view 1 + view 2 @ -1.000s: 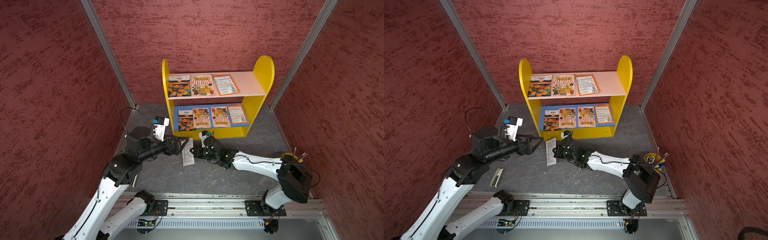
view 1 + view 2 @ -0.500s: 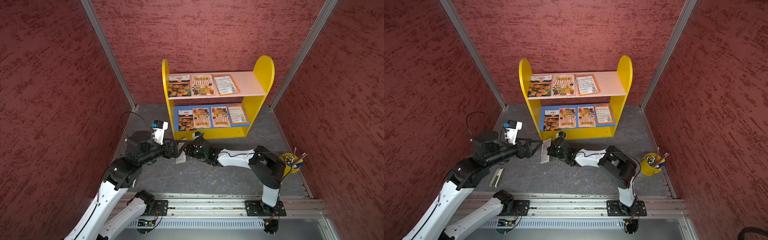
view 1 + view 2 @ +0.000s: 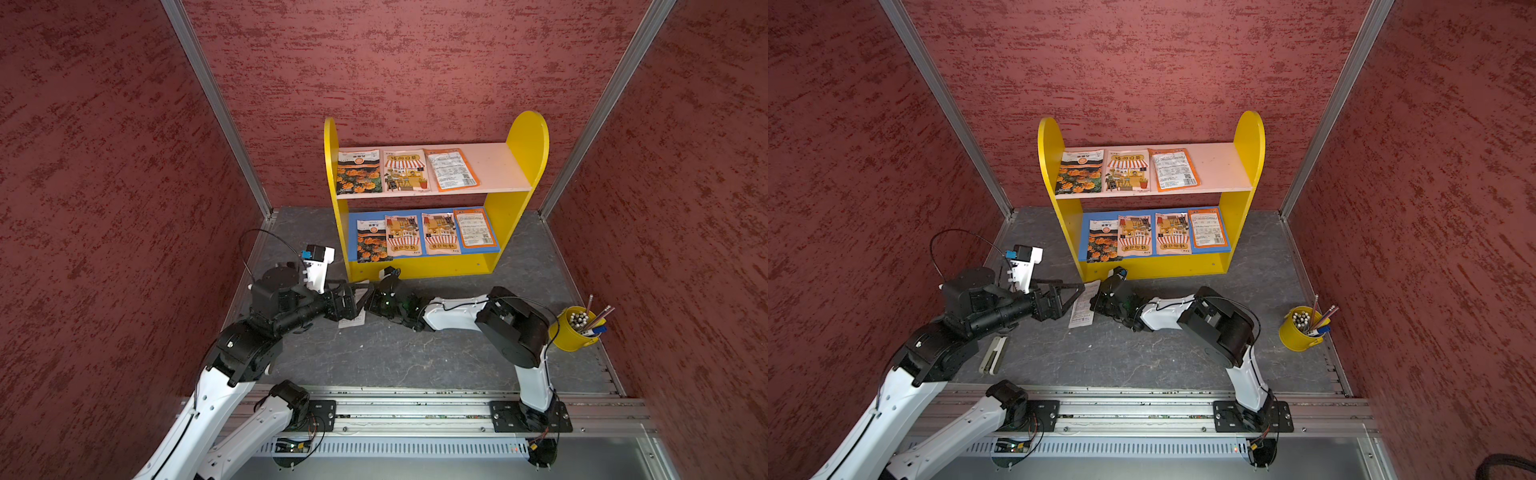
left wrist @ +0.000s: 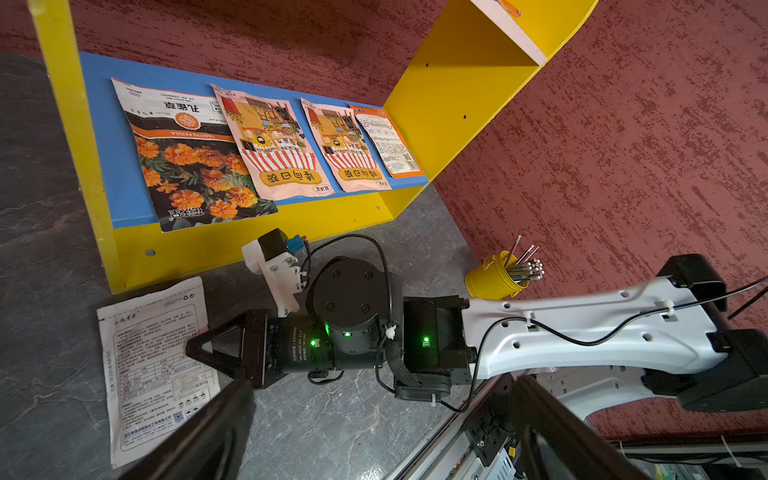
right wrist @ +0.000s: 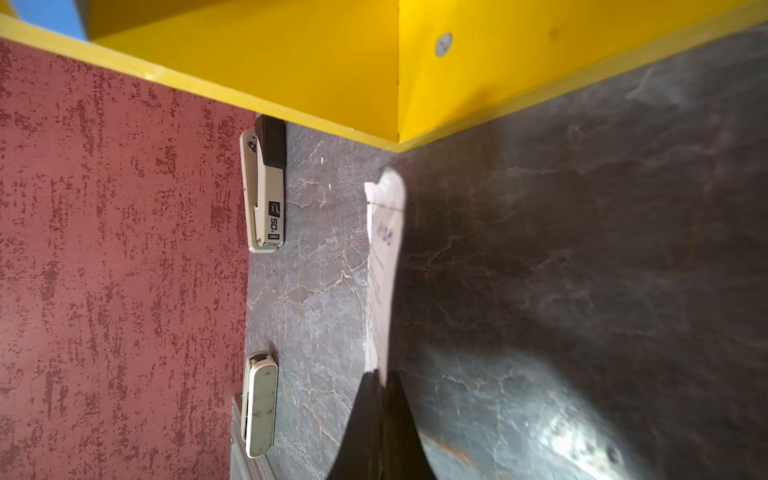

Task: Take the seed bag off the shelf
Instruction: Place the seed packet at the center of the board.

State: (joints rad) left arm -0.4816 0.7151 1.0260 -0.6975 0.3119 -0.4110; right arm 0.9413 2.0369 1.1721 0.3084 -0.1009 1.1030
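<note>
The right fingers [image 5: 380, 399] are pressed together, pinching the white seed bag [image 3: 1084, 307]. The seed bag is off the shelf [image 3: 1250, 137], low by the table [image 3: 1142, 357], near the shelf's left front corner. The left fingers [image 3: 1071, 293] are spread wide, just left of it.

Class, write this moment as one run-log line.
right tool: shut on white printed seed bag | left tool: open beside it | bag: off yellow two-tier shelf

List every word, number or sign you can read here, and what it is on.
"TAGETES PATULA", "孔雀草": marigold bag
"矮向日葵": striped bags
"50": stapler
"DAMIAO": right arm's motor
Small print on the white bag and the orange bags' labels: too small to read.
</note>
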